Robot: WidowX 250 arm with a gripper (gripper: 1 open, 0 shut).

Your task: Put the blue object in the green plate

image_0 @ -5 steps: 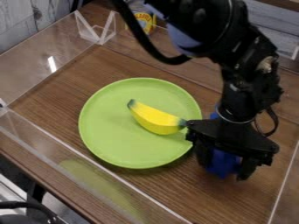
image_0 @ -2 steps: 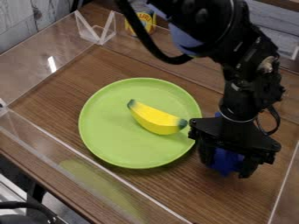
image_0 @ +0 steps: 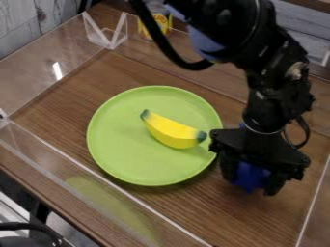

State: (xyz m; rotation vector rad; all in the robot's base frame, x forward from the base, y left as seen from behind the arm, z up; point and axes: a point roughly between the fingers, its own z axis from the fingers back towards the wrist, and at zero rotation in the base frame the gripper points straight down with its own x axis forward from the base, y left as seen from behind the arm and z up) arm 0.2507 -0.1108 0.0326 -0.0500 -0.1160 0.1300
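The blue object (image_0: 244, 176) lies on the wooden table just right of the green plate (image_0: 119, 145), near the plate's lower right rim. Only a small part of it shows between the black fingers. My gripper (image_0: 254, 180) points straight down over it, low at the table, with its jaws pressed against the block's two sides. The black arm rises from it toward the top of the view and hides the rest of the block.
A yellow banana (image_0: 171, 130) lies in the middle of the plate. Clear plastic walls (image_0: 39, 159) fence the table on the left and front. A clear stand (image_0: 108, 35) and a yellow item (image_0: 157, 21) sit at the back.
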